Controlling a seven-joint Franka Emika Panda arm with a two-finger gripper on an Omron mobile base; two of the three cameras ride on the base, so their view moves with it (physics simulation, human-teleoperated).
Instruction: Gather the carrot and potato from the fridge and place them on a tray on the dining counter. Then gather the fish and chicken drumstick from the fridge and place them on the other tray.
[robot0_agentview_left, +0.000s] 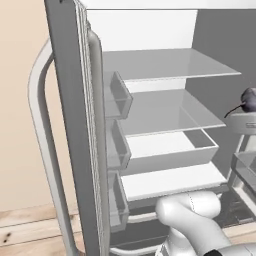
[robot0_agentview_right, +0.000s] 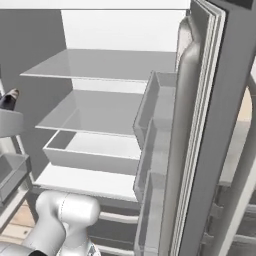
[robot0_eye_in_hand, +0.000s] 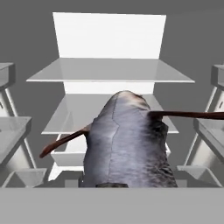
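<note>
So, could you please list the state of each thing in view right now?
Grey fridge: both doors open.
Grey glass shelves: bare.
White drawer: pulled partly out.
Grey scaly fish: close in front of the hand camera; grip unclear.

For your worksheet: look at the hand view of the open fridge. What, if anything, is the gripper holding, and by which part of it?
It seems to hold the fish, whose grey scaly body rises right from the bottom of the hand view. The fingertips are hidden behind it, so the exact place of the hold cannot be told.
</note>
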